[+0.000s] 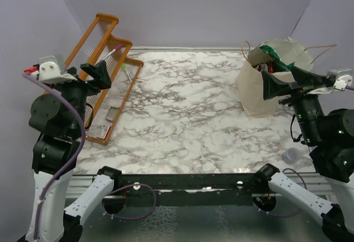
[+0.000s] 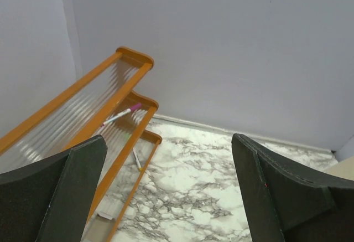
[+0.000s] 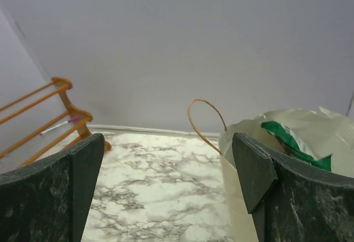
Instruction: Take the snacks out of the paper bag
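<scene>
The beige paper bag stands upright at the back right of the marble table, its brown cord handles sticking up. A green snack packet pokes out of its open top; the other snacks are mostly hidden inside. In the right wrist view the bag and the green packet lie ahead to the right. My right gripper is open and empty, just beside the bag's near right rim. My left gripper is open and empty, raised at the far left over the orange rack.
An orange wooden rack leans at the back left with a pink-capped marker on it and pens below; it also shows in the left wrist view. A small clear cup stands near the right arm's base. Grey walls enclose the table.
</scene>
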You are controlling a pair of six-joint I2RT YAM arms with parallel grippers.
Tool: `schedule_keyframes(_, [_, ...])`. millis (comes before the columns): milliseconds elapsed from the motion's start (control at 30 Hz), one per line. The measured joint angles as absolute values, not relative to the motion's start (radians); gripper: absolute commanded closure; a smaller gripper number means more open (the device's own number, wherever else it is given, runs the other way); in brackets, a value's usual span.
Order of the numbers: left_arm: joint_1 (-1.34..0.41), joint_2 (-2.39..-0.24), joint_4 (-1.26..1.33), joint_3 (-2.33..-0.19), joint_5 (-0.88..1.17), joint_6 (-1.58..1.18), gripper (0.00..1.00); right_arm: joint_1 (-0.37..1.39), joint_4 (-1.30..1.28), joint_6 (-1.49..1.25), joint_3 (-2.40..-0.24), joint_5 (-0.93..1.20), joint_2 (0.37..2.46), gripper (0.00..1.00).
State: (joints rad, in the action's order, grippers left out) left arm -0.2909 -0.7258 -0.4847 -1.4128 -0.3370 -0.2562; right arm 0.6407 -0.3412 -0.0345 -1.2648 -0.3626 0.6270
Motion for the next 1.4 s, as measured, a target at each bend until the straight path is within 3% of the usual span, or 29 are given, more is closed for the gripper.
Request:
schedule_keyframes(633, [-0.416,-0.995,-0.115,-1.058,-0.125,-0.248,0.01,0.254,-0.368,-0.203,-1.062,-0.372,0.784,0.01])
schedule_keyframes(1000, [-0.441,-1.028,0.053,-1.001,-0.035,-0.233,0.01,0.187,-0.357,-0.229,-1.06,-0.31,0.928,0.01])
schedule_keyframes(1400, [-0.447,-1.046,0.159,-0.978,0.014,-0.228,0.01,0.18,-0.35,-0.242,-1.256,-0.277,1.112,0.03])
